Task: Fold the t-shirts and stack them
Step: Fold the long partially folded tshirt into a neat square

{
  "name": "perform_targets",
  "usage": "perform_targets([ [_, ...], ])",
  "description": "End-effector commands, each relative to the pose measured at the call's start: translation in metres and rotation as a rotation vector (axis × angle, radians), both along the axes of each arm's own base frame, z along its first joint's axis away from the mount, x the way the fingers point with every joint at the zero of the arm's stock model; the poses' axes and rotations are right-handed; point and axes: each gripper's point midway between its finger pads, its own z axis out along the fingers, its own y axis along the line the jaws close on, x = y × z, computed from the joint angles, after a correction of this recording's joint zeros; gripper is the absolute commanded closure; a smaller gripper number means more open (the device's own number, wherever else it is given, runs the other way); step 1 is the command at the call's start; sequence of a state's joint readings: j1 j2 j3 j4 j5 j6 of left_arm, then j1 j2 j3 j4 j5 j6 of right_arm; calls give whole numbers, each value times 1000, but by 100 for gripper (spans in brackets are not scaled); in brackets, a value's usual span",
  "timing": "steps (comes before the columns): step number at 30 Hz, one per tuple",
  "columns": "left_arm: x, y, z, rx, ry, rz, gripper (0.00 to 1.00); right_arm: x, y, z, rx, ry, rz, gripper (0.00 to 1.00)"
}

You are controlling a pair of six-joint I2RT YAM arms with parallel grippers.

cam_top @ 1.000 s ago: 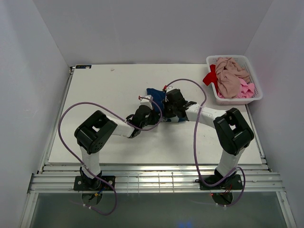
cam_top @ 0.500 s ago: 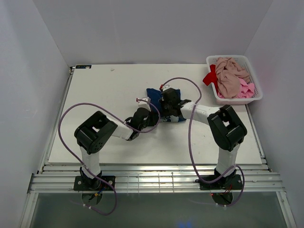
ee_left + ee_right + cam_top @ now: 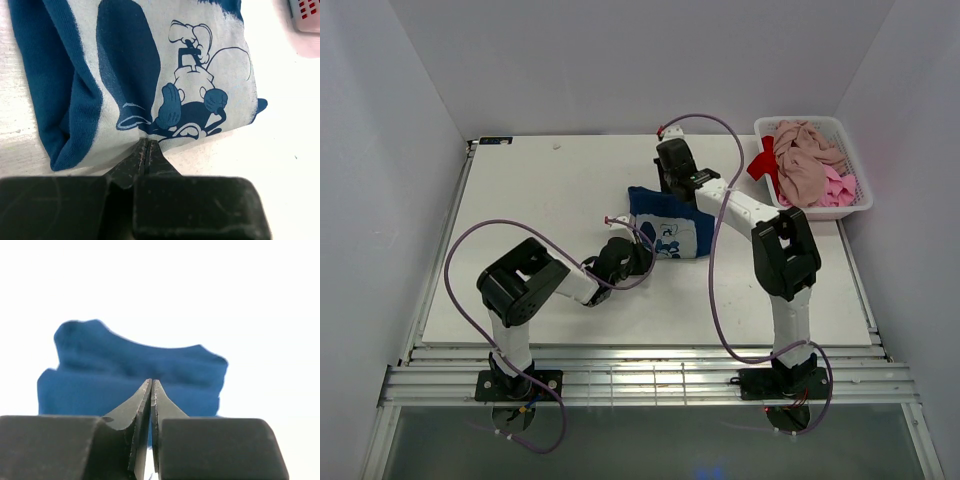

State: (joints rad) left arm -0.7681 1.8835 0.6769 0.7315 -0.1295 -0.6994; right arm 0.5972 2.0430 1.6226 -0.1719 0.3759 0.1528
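A navy t-shirt (image 3: 667, 224) with a white printed graphic lies folded on the white table (image 3: 540, 200), near the middle. My left gripper (image 3: 642, 254) is shut, and its tips (image 3: 148, 142) touch the near hem of the navy shirt (image 3: 125, 75); no cloth shows between them. My right gripper (image 3: 673, 188) is shut at the shirt's far edge, with the blue cloth (image 3: 130, 370) just beyond its tips (image 3: 151, 382). The other t-shirts, one pink-beige (image 3: 805, 160), one bright pink (image 3: 840, 188) and one red (image 3: 762, 160), are heaped in the basket.
The white slotted basket (image 3: 817, 211) stands at the table's back right corner, close to the right wall. Purple cables loop over both arms. White walls enclose the table on three sides.
My right arm has swung from the shirt's near right side up over it to its far edge, uncovering the graphic. My left gripper has drawn back a little toward the near left.
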Motion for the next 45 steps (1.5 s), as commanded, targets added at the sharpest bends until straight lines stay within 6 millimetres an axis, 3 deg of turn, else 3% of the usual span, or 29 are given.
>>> perform_targets([
  [1,-41,22,-57,146,172,-34,100,23,-23,31,-91,-97,-74,92],
  [3,-42,21,-57,147,169,-37,100,21,-27,43,-87,-118,-84,92],
  [5,-39,19,-53,144,158,-39,100,11,-32,37,-81,-113,-76,92],
  [6,-37,19,-51,149,147,-43,100,4,-32,51,-51,-129,-61,92],
  [7,-36,18,-49,152,136,-49,100,-2,-33,53,-38,-128,-53,92],
  [14,10,0,4,202,-43,-36,97,-64,-30,42,110,-64,81,87],
  [17,43,-3,39,213,-117,16,73,-76,-31,24,127,-28,94,87],
  [18,54,5,47,219,-128,51,55,-79,-31,17,120,-8,95,87],
  [19,59,11,48,240,-123,67,45,-79,-30,12,120,3,97,87],
  [21,77,27,60,248,-137,125,29,-79,-26,1,119,27,106,87],
  [22,80,33,61,255,-131,134,26,-77,-25,-8,114,44,106,87],
  [27,99,71,60,237,-92,183,21,-65,-17,-26,100,72,111,87],
  [30,103,80,61,195,-73,162,20,-58,-11,-38,99,95,116,87],
  [37,102,71,63,99,-79,40,20,-56,-9,-75,81,175,115,89],
  [45,88,56,65,-48,-39,-87,19,-59,-13,-92,53,214,97,92],
])
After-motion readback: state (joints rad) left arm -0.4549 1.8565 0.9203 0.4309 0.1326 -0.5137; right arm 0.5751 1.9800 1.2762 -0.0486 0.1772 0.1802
